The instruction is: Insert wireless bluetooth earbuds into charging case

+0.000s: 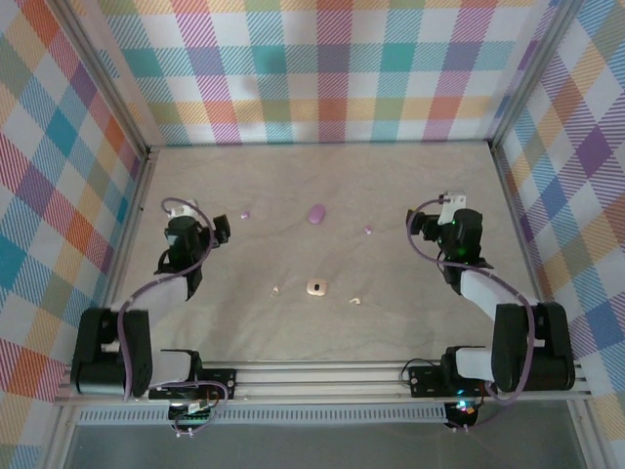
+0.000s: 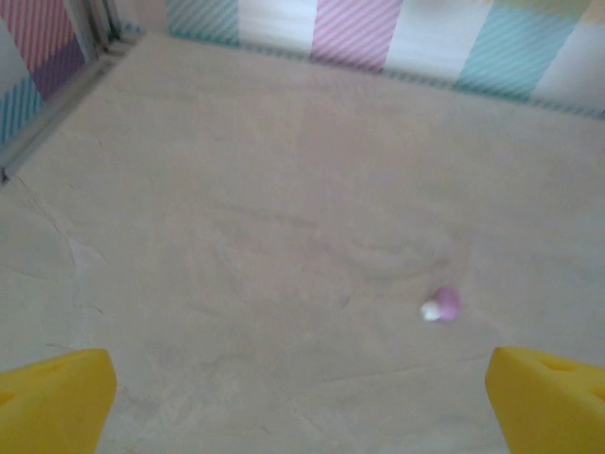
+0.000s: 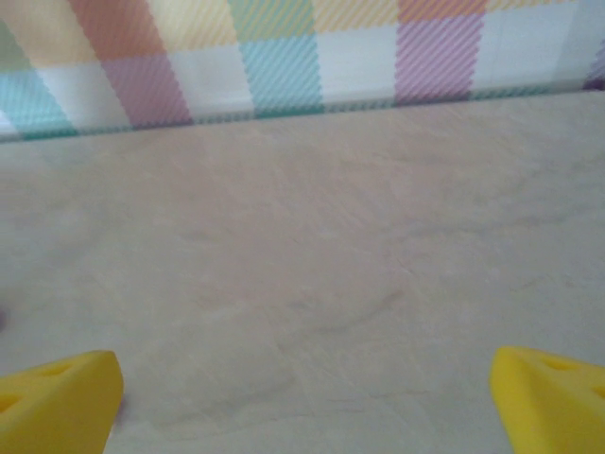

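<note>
My left fingers (image 2: 57,397) gape wide, empty; the purple bud (image 2: 441,304) lies ahead, off-centre toward one pad (image 2: 548,397); I'd shift to centre it, drop, pinch softly; my right fingers (image 3: 61,397) gape too, empty.

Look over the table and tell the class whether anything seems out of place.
Yes, scattered loose instead of cased: one purple bud left and another purple bud right of the purple case; one cream bud left and another cream bud right of the cream case. Nothing looks damaged.
</note>
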Robot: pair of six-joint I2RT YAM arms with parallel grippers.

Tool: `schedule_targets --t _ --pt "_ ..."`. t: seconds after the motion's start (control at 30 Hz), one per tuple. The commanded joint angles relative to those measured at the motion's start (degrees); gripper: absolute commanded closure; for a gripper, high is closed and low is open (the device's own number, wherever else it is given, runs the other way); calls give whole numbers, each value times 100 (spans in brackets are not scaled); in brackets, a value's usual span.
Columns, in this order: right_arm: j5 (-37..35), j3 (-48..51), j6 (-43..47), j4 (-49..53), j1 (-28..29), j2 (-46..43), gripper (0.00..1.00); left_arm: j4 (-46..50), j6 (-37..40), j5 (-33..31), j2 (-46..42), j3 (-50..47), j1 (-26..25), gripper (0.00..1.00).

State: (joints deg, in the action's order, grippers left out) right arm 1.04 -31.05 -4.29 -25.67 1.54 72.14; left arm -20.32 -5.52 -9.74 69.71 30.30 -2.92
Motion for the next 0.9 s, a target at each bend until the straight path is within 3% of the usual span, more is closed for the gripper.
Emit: schedule_targets --t 0.0,0.13,0.2,0.3,0.4,0.73,0.87 --pt "746 -675 -440 1557 79 -152 5 1909 -635 112 -625 412 -16 0" --pt "995 -1402 -16 2893 594 -39 8 3382 -952 644 -971 903 -19 1" --pt "1163 -1708 398 3511 997 96 10 4053 -1082 1234 -999 1084 -16 3" --pt "1410 -2081 1235 4349 1614 404 12 4430 -1392 2202 -894 1125 -62 10" --pt "1444 -2353 1848 4990 2210 750 12 4504 -1749 2537 -785 985 -310 14" --pt "992 -2317 3011 5024 3686 1528 16 4433 -2451 2738 -797 599 -1569 17" --pt "962 -2283 3248 4785 3905 1831 17 4126 -2805 3027 -945 316 -1808 20"
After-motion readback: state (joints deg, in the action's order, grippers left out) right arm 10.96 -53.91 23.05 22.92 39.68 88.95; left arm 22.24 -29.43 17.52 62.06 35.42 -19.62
